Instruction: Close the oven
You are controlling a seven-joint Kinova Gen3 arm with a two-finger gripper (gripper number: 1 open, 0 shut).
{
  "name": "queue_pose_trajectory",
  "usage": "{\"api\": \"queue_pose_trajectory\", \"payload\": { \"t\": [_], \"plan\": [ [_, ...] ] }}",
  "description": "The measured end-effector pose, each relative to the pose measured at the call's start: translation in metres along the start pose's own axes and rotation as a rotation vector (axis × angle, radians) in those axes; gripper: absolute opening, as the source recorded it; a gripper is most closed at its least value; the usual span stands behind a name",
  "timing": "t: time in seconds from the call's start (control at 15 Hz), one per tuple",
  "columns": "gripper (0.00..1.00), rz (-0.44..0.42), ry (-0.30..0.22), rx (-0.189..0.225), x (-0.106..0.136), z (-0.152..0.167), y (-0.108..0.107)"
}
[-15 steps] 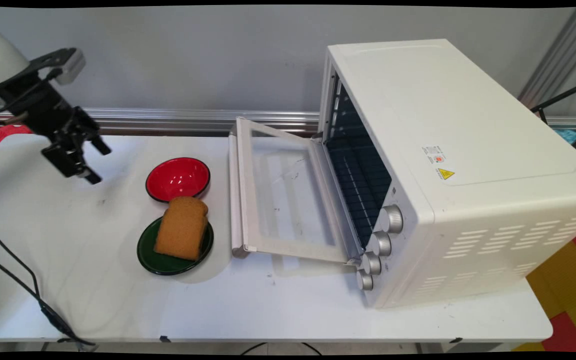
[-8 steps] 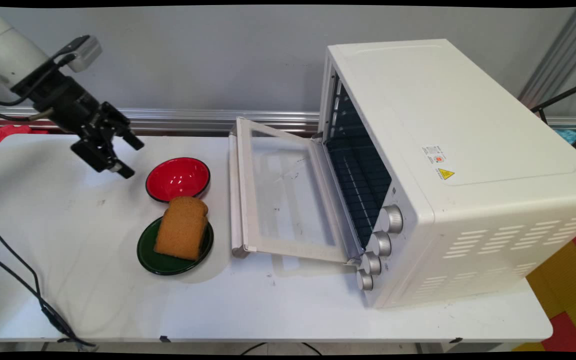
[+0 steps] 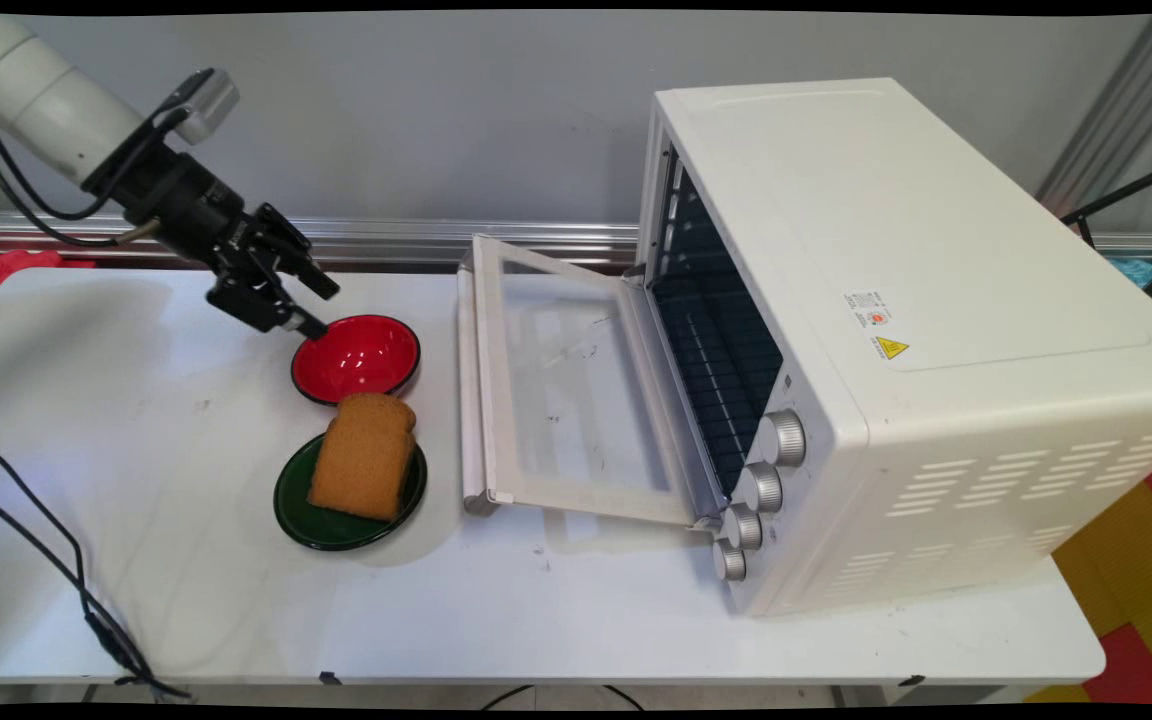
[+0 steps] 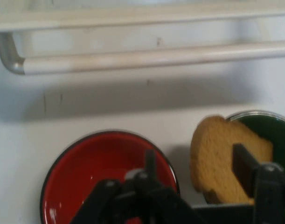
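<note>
Now the gripper (image 3: 308, 306), fingers spread wide and empty, hovers at the red bowl's (image 3: 356, 357) far-left rim, having swung in from the table's (image 3: 186, 560) left edge. Just nearer the table's front, a bread slice (image 3: 364, 455) lies on a green plate (image 3: 301, 505). The toaster oven (image 3: 886, 340) stands right, its door (image 3: 566, 390) down.

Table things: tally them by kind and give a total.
Bowls: 1, a red bowl
Plates: 1, a green plate
Bread slices: 1, the bread slice on the green plate
Toaster ovens: 1, the toaster oven, door open
Total: 4
</note>
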Motion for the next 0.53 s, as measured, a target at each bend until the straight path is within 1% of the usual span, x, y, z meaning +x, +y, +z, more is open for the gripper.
{"api": "queue_pose_trajectory", "payload": {
  "t": [0.27,0.53],
  "plan": [
    [0.0,0.012,0.021,-0.011,0.0,0.01,-0.003],
    [0.0,0.005,0.047,-0.022,-0.004,0.029,-0.006]
  ]
}}
